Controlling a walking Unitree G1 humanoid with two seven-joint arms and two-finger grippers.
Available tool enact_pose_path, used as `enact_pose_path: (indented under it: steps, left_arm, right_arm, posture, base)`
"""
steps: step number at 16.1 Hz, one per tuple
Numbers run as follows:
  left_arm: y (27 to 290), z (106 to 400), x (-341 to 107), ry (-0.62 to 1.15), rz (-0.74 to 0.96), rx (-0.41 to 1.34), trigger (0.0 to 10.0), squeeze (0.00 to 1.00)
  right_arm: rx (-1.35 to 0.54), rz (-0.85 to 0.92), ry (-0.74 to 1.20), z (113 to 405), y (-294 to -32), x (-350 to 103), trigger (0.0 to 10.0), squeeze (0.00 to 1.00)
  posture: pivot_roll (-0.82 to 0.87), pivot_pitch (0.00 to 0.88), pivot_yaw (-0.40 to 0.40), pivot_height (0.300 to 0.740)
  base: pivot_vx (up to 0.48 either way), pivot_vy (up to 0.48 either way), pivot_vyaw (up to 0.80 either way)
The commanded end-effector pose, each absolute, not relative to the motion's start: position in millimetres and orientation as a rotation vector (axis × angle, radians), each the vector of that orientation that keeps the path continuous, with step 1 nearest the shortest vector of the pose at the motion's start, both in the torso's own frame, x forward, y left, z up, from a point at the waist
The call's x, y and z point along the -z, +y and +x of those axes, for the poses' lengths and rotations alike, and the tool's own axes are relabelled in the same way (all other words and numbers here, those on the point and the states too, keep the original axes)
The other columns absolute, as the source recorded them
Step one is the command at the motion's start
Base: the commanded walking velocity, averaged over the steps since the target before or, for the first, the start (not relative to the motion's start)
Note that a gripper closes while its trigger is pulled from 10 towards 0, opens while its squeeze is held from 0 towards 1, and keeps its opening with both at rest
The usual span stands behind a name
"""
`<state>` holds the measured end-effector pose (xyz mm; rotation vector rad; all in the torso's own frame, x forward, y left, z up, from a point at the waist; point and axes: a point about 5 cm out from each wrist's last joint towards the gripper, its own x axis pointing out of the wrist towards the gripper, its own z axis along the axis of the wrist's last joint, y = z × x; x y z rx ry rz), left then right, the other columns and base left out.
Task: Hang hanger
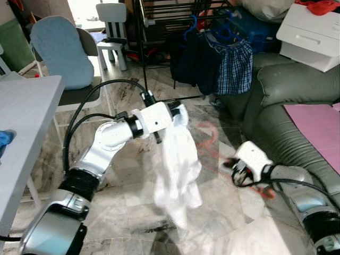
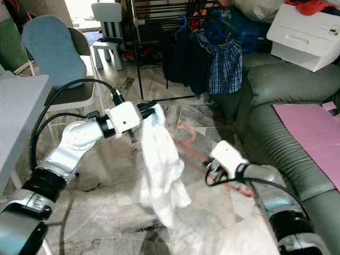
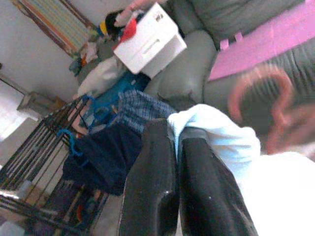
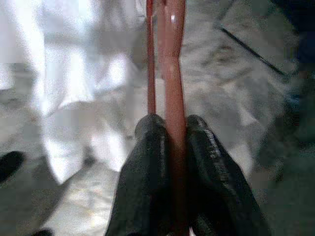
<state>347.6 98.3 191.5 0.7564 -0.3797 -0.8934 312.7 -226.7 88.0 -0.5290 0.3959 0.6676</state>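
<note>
1. Nearest, at about five o'clock in the left eye view, the right gripper (image 1: 237, 171) has its black fingers (image 4: 157, 162) pressed together on a thin red hanger (image 4: 170, 73) — the wrist view shows the bar pinched squarely between them. The hanger itself is blurred in the head views, a pale red streak (image 1: 210, 143) running from the gripper toward the cloth, so its exact pose is hard to read.

2. At the centre, the left gripper (image 1: 178, 112) holds a white garment (image 1: 178, 170) by its top edge, fingers closed on a fold of it (image 3: 197, 129). Held high like this, the cloth hangs free and open below — probably so the hanger can be worked into it from the side.

3. The hanger's hook (image 3: 258, 96) curves just beside the pinched fold, near the garment but, as far as I can judge, not yet seated inside it.

4. At eleven o'clock stands a chair with a blue cushion (image 1: 61, 50), beside a grey table (image 1: 26, 106).

5. Farthest, at twelve to one o'clock, a black clothes rack (image 1: 159, 21) carries dark clothing and a checked shirt (image 1: 234, 66) on blue hangers — likely the destination. A green sofa (image 1: 287, 85) sits at two o'clock.
</note>
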Motion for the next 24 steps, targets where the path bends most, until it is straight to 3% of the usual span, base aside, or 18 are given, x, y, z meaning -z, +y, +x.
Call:
enact_pose_path:
  steps: [1, 4, 8, 13, 18, 24]
  left_arm:
    - [104.3, 350.1, -188.6, -0.355, 0.799, 0.878, 10.0, 0.0]
    - [129.6, 364.6, -179.2, -0.251, 0.956, 0.755, 10.0, 0.0]
    - [153.3, 382.8, -194.6, -0.209, 1.055, 0.597, 10.0, 0.0]
    - [142.8, 391.0, -211.4, -0.297, 1.108, 0.575, 10.0, 0.0]
    - [132.4, 388.4, -221.4, -0.386, 1.057, 0.63, 10.0, 0.0]
    - [119.4, 381.9, -220.4, -0.455, 1.013, 0.7, 10.0, 0.0]
  right_arm:
    - [-0.511, -0.566, 0.317, 326.3, -240.7, -106.1, 10.0, 0.0]
    - [-0.372, -0.587, 0.237, 337.9, -252.4, -127.0, 10.0, 0.0]
    - [-0.461, -0.591, 0.213, 339.8, -247.2, -138.9, 10.0, 0.0]
    - [-0.796, -0.532, 0.294, 315.2, -235.9, -131.2, 10.0, 0.0]
    - [-0.845, -0.499, 0.31, 309.9, -233.4, -129.1, 10.0, 0.0]
    - [-0.95, -0.423, 0.329, 304.0, -209.8, -118.4, 10.0, 0.0]
  posture:
    - [-0.18, 0.0, 0.017, 0.74]
    - [-0.18, 0.0, 0.017, 0.74]
    - [-0.18, 0.0, 0.017, 0.74]
    - [-0.18, 0.0, 0.022, 0.74]
    - [-0.18, 0.0, 0.027, 0.74]
    - [-0.17, 0.0, 0.027, 0.74]
  base:
    - [0.0, 0.0, 0.0]
    - [0.0, 0.0, 0.0]
    - [0.0, 0.0, 0.0]
    - [0.0, 0.0, 0.0]
    - [0.0, 0.0, 0.0]
    - [0.0, 0.0, 0.0]
